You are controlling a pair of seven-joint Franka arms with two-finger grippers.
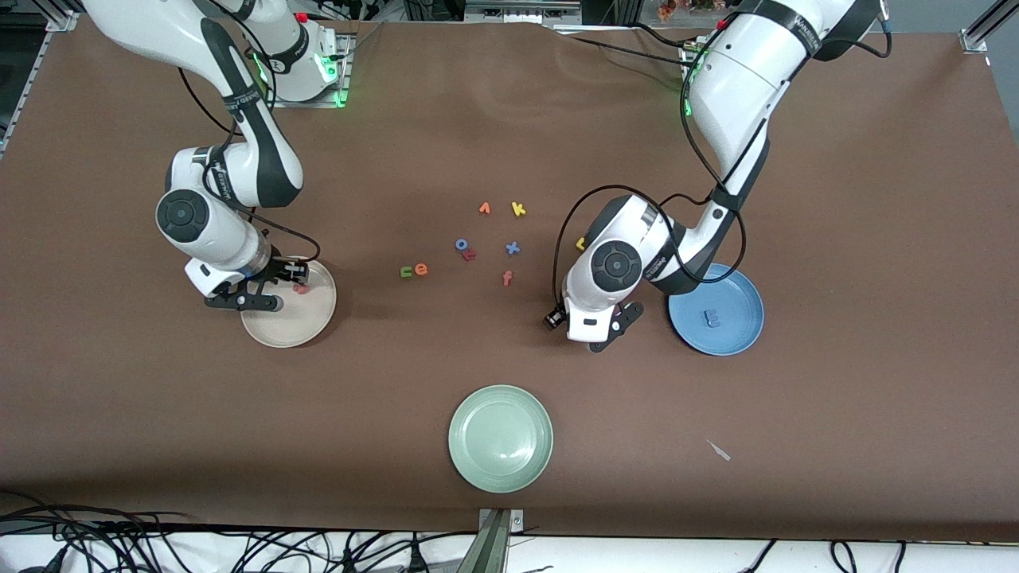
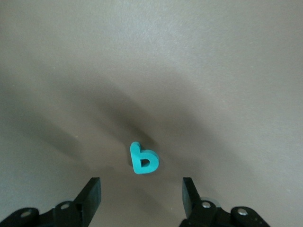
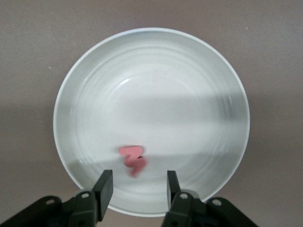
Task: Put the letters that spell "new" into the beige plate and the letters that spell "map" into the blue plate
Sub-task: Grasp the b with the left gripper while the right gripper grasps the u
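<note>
My right pincer (image 1: 275, 288), frame left, jaws apart over round glossy cream-beige plate (image 1: 314, 322); pinkish-red foam w (image 3: 132, 160) lies inside, released. Green n (image 1: 407, 271), orange e (image 1: 420, 270) wait mid-frame. My left pincer (image 1: 611, 326) open above teal foam b (image 2: 142, 159), lining up grasp; blue m (image 1: 712, 319) sits in round blue plate (image 1: 744, 334).

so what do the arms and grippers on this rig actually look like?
Both arms are glossy white with black bands at the joints, round dark joint caps and small white lettering on the bands. Loose black cables run along each arm down to the wrist. The bases glow green. The left gripper and right gripper are black, each with two flat, angular fingers fixed by silver screws; the right's fingers look the same.
</note>
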